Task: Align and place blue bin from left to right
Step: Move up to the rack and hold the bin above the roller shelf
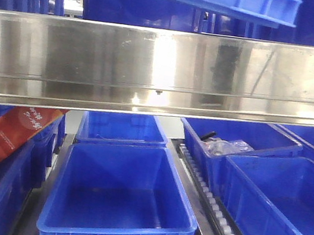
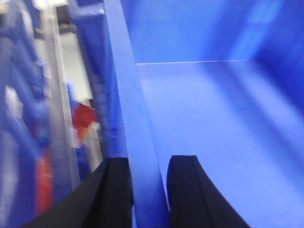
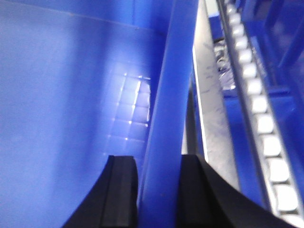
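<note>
Blue bins under a silver rail

The bin (image 1: 121, 205) is blue; the rail (image 1: 164, 73) shiny silver; a red carton (image 1: 2, 140) carries pale lettering; the rollers (image 1: 219, 215) are white.

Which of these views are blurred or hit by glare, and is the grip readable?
Front view: glare on the steel rail. Left wrist: motion-blurred, yet the left gripper straddles the blue bin wall. Right wrist: soft, reflections inside the bin; right gripper straddles its rim.
</note>
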Robot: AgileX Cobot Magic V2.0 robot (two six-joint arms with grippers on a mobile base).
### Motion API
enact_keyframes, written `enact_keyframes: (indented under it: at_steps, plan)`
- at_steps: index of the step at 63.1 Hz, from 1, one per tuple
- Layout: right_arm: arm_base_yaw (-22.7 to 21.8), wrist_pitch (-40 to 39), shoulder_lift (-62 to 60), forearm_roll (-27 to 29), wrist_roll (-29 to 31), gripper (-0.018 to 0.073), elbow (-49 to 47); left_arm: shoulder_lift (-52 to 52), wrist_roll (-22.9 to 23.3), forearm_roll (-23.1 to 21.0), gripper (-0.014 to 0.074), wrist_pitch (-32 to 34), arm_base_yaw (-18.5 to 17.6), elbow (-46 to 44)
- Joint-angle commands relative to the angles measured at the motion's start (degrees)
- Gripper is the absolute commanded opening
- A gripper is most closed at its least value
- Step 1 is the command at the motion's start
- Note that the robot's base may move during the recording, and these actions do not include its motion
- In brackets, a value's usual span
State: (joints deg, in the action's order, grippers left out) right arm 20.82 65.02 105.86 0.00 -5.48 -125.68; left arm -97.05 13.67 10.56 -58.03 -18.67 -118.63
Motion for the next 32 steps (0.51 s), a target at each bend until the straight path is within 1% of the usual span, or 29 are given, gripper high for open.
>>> enact_keyframes:
  at_steps: [1, 8, 13, 18, 24, 32]
  plan:
    - [0.2, -9.6, -1.6, 0.3, 1.7, -0.0076, -1.8, -0.2, 0.5, -5.4, -0.0019, 5.6, -0.4, -0.9]
    - [0.1, -12.7, -1.1, -1.8, 1.7, -0.0076, -1.8, -1.8, 0.6, -5.4, -0.0019, 5.6, -0.4, -0.9]
    - [-1.0, -15.0, -0.4, -1.8, 1.7, -0.0076, -1.8, -3.0, 0.7, -5.4, -0.0019, 5.6, -0.4, -0.9]
    - [-2.0, -17.8, 0.3, -1.8, 1.7, -0.0076, -1.8, -4.0, 1.7, -5.1, -0.0019, 6.1, -0.4, -0.9]
    - [-3.1, -20.2, 1.4, -1.5, 1.7, -0.0076, -1.8, -5.1, 1.7, -4.0, -0.0019, 7.2, -0.4, -0.9]
    - [-3.1, -20.9, 3.0, -0.7, 1.7, -0.0076, -1.8, -6.1, 1.8, -1.7, -0.0019, 7.7, -0.4, -0.9]
